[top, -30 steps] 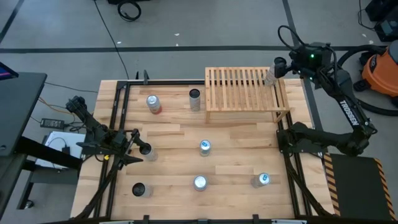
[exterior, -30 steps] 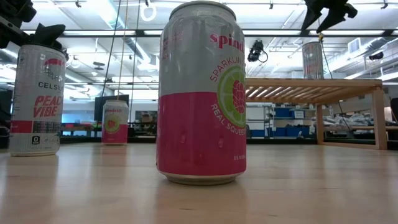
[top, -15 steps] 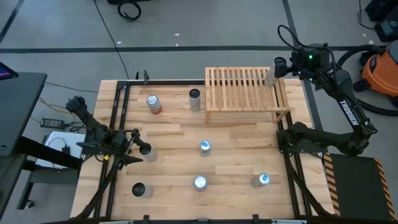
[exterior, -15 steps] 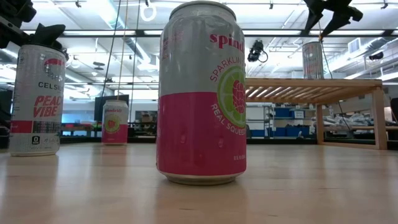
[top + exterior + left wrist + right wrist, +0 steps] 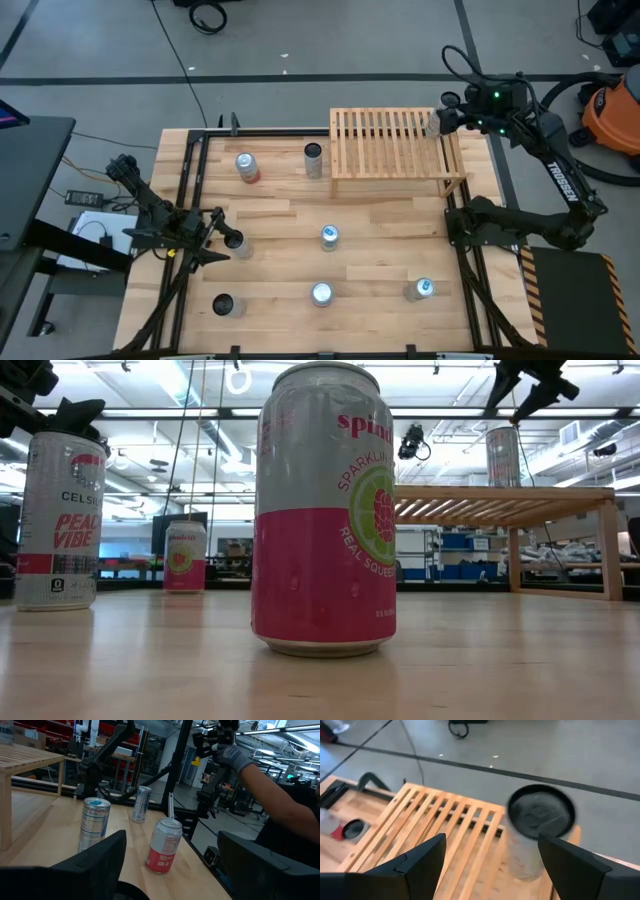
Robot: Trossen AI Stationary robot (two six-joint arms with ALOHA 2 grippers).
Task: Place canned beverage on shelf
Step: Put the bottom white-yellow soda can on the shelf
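Checking progress, one view after another; I am running the rig remotely.

High view, shelf: the shelf [image 5: 395, 142] sits at the far right of the table [image 5: 280, 215]; one can [image 5: 434, 123] stands upright on its far right corner.
High view, right gripper: the right gripper [image 5: 447, 113] hangs just beside and above that can, fingers spread, nothing between them.
High view, left gripper: the left gripper [image 5: 222, 238] is at the table's left side, around a dark-topped can [image 5: 234, 243]; I cannot tell whether it pinches it.
High view, remainder: six further cans stand on the table, off the shelf.
Low view: the shelved can [image 5: 503, 457] rests on the slats; the right gripper [image 5: 527, 382] is above it, apart. A pink can [image 5: 324, 510] fills the foreground.
Left wrist view: three cans ahead on the wood, a gloved person beyond the table.
Right wrist view: the dark-lidded can [image 5: 539, 835] stands on the slats, free of my spread fingers [image 5: 415, 862].
Judgement: one placement looks complete; I take the rest as still to be shelved.
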